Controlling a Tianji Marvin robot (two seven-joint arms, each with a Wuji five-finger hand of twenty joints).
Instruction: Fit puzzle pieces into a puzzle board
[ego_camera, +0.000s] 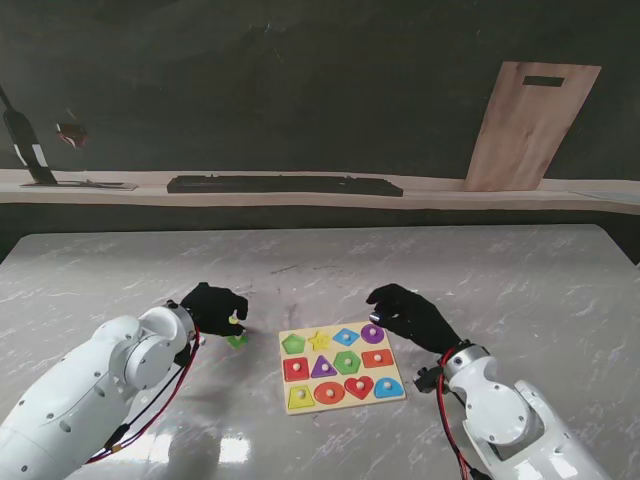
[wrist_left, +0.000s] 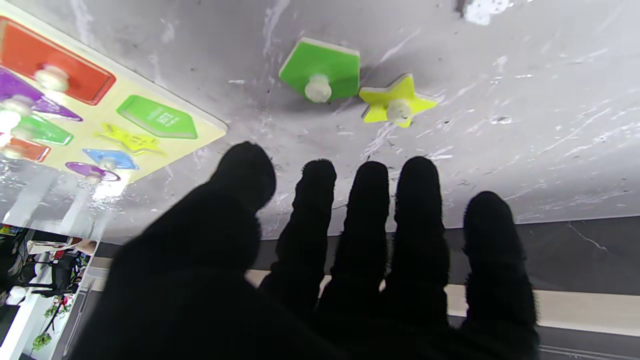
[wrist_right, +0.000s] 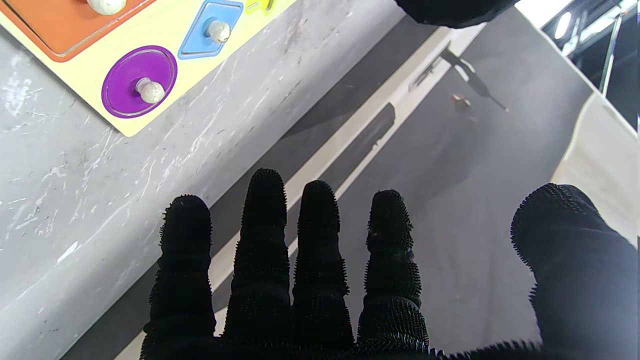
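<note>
op: marble-grey tabletop (ego_camera: 420, 270) under both arms. the puzzle board (ego_camera: 341, 366) lies between them, close to me, slightly turned.

obs: what's in the board?

op: most slots are filled: i see a purple circle (wrist_right: 139, 81) and a blue diamond (wrist_right: 210, 28) at the far right corner, plus red, orange, green and purple pieces with white knobs. the green pentagon slot (wrist_left: 157, 117) and the yellow star slot (wrist_left: 131, 139) in the far left corner look flat, with no knobs.

obs: and the loose pieces?

op: a green pentagon piece (wrist_left: 321, 69) and a yellow star piece (wrist_left: 396, 100) lie on the tabletop left of the board, just beside each other, corners nearly touching. each has a white knob.

obs: left robot hand?

op: my left robot hand (ego_camera: 213, 308) sits over those two pieces in the stand's view. from the wrist view the fingers (wrist_left: 369, 210) are spread and straight, holding nothing, fingertips short of the pieces.

obs: right one?

op: my right robot hand (ego_camera: 408, 314) hovers at the board's far right corner, beside the purple circle. its fingers (wrist_right: 265, 235) are apart and extended, nothing in them.
</note>
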